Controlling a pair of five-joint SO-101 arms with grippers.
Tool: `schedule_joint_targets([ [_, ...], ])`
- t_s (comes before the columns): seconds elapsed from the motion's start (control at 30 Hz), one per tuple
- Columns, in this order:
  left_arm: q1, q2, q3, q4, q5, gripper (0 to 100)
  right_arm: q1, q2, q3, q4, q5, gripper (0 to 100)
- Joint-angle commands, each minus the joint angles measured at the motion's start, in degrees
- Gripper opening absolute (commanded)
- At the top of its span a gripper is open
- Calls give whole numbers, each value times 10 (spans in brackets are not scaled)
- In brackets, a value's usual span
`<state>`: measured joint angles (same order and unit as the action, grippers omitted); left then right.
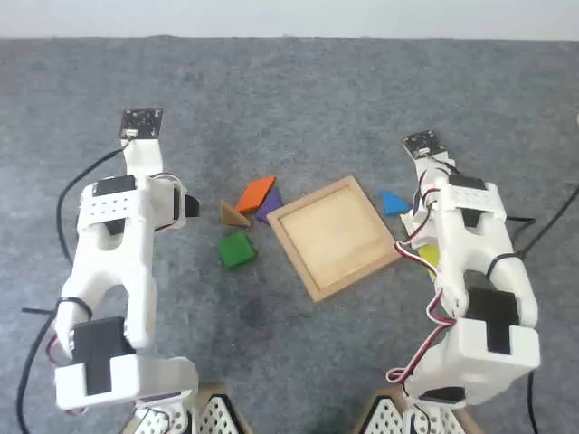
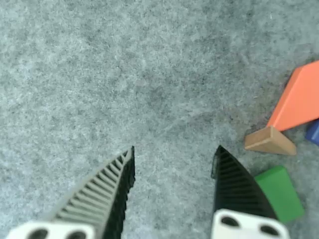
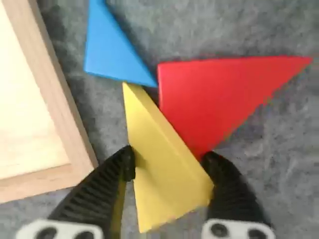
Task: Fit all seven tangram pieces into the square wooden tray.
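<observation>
Between the closing jaws of the right claw point(image 3: 168, 159) sits the yellow triangle point(image 3: 159, 169), abutting the red triangle point(image 3: 219, 94), with the blue triangle point(image 3: 109, 50) just beside, all near the wooden tray point(image 3: 55, 99) at mid-desk. The left claw point(image 2: 174, 154), released, hangs near the green square point(image 2: 279, 191), tan triangle point(image 2: 269, 141) and orange piece point(image 2: 299, 97).

The pincer point(image 2: 174, 149) hangs with its two ribbed fingers spread wide over the grey, felt-like worktop point(image 2: 124, 74), nothing between them. Beyond one finger lies a green block point(image 2: 280, 191), close beside it. A tan triangle point(image 2: 269, 141) touches an orange piece point(image 2: 299, 97), with a blue-violet piece point(image 2: 314, 132) at the edge.
</observation>
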<state>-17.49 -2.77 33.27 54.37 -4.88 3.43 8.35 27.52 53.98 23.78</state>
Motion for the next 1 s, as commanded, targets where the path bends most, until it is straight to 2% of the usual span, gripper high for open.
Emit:
schedule_joint_targets([
  [0.0,-5,-4,-2,-10,7,247,-4,-31,-12,18,-33,64],
  [0.4,-5,-3,-2,-10,7,247,-8,-90,-18,60,-35,32],
  [0.53,-4,-3,-1,-11,7,247,-42,-115,-91,136,-55,8],
  [0.73,-4,-3,7,-18,7,247,-177,-124,-221,240,-61,7],
  [0.87,-4,-3,23,-47,7,247,-287,-124,-247,253,-58,7],
  [0.97,-4,-3,25,-48,7,247,-343,-123,-237,246,-57,7],
])
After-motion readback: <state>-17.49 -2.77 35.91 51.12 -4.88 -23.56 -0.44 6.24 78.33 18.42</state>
